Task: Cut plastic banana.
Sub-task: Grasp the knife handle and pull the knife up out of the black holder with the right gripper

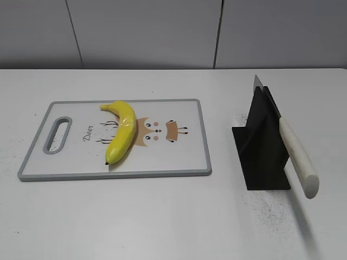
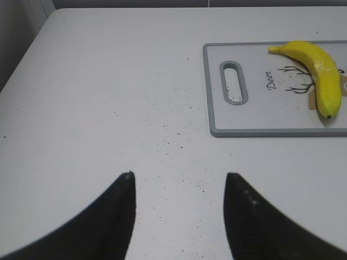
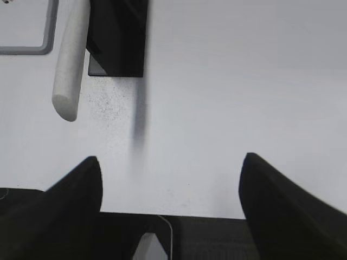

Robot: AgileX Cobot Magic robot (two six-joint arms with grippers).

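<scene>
Since neither arm shows in the exterior view and nothing is held, the coming move turns on where the knife (image 1: 293,149) lies from the right end effector (image 3: 171,184): in the right wrist view its white handle sits up and to the left of the spread fingers, well apart from them, its rounded butt pointing toward the camera. Both fingers of that end effector stand wide apart with bare worktop (image 1: 162,216) between them, so it is open and empty. The left end effector (image 2: 179,187) is likewise open, its two dark curved fingers hovering over speckled worktop, and the plastic banana (image 1: 122,135) lies ahead and to its right, well apart. That banana rests on the cutting board (image 1: 190,157), left of the board's middle, its long axis running from the brownish stem end at the far side down to the dark tip near the front edge, bowed outward to the right. My judgement is that the right arm is nearer the knife and the left nearer the fruit. The banana is glossy, smooth yellow plastic; the board is flat and white with a grey rim, a slotted handle on its left and a printed deer cartoon. A matt black stand (image 1: 260,149) holds the knife edge-up and slanting, steel blade at the far end, pale handle overhanging toward the front.
</scene>
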